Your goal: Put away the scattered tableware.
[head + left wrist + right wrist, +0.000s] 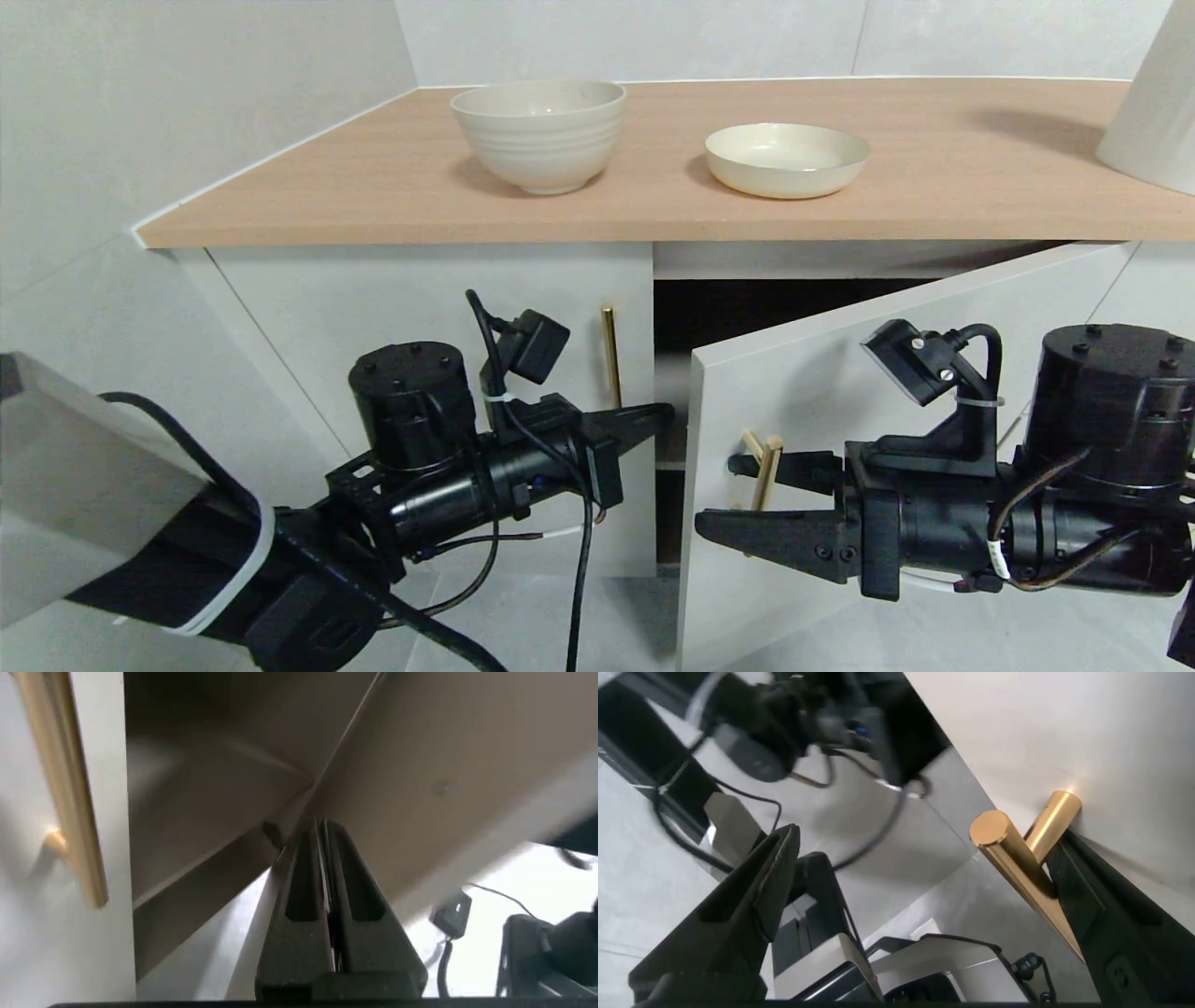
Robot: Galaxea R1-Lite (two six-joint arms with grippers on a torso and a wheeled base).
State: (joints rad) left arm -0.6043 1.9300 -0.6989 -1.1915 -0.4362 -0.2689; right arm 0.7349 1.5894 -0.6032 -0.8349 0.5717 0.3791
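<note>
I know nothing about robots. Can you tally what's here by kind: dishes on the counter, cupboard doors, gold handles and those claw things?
Bowls: 1, the deep bowl.
Dishes: 1, the shallow dish.
Cupboard doors: 2, the closed door and the open door.
Gold handles: 2, the closed-door handle and the open-door handle.
Grippers: 2, the left gripper, shut, and the right gripper, open.
Total: 8.

Deep bowl (539, 133): cream, ribbed sides, upright, empty, on countertop (934, 187) toward left rear corner; shallow dish (787, 159): cream, low rim, upright, empty, right of bowl on same wooden top, apart from it
</note>
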